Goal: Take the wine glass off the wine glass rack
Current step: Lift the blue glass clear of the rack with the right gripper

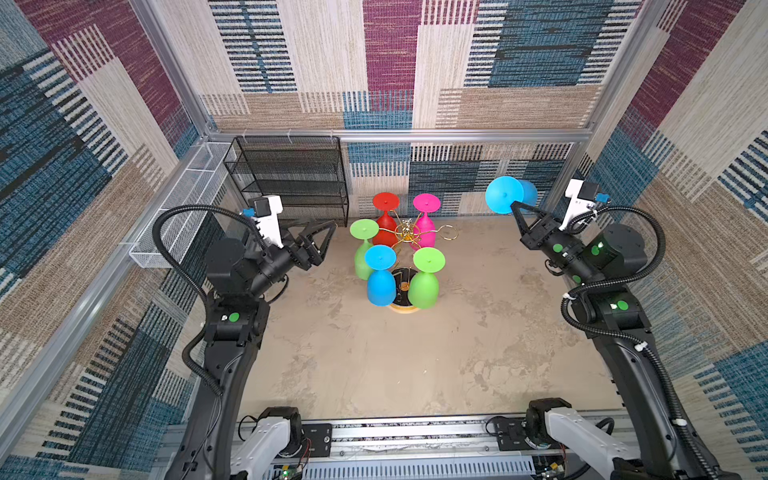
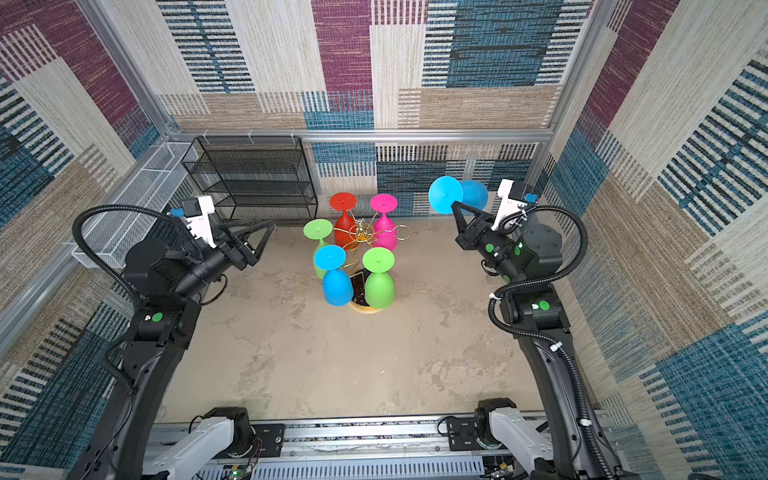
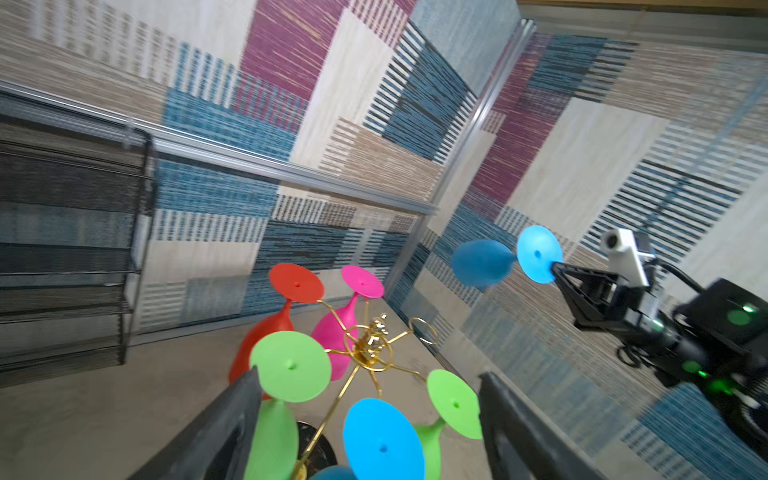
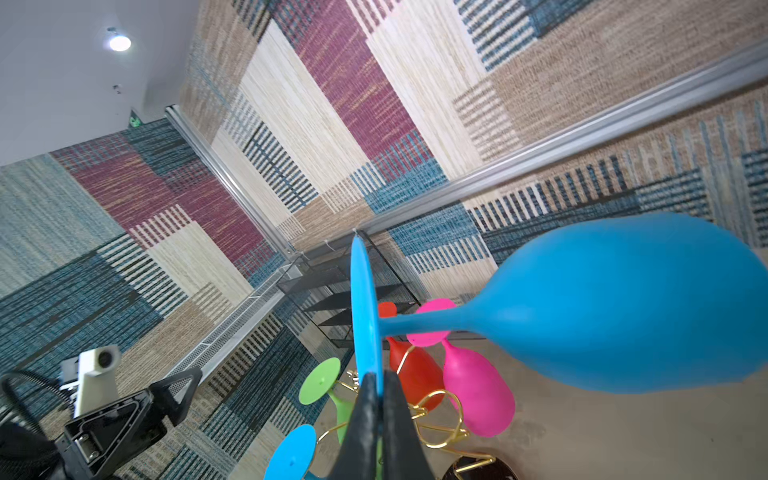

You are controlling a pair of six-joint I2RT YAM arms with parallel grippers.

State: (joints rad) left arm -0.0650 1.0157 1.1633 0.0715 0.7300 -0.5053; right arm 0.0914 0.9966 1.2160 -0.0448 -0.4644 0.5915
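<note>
Between the closed fingers of the right gripper [image 1: 515, 204], in both top views, sits the rim of the blue wine glass [image 1: 504, 194] foot. The glass lies sideways, its bowl off to the side of the grip toward the right wall. That arm rises from the front rail, bends at the elbow and carries its wrist high. The wine glass rack [image 1: 405, 233] stands on the table well apart from those fingers, lower and toward the middle, with five hanging glasses [image 1: 424, 286] bowl-down on it. The left gripper [image 2: 266, 230] points at the rack, near it but apart, on a folded arm with a roughly level wrist. A dark mark on the right arm's white camera housing [image 1: 577, 199] is too small to read.

From the left wrist, the fingers [image 3: 232, 424] stand wide apart with nothing in them. The rack's gold hub lies ahead, between them, and a green glass foot [image 3: 291, 365] lies just before one fingertip.

From the right wrist, both fingers press together on the foot's edge. Stem and bowl run off to one side, and the rack lies beyond the fingertips.
</note>
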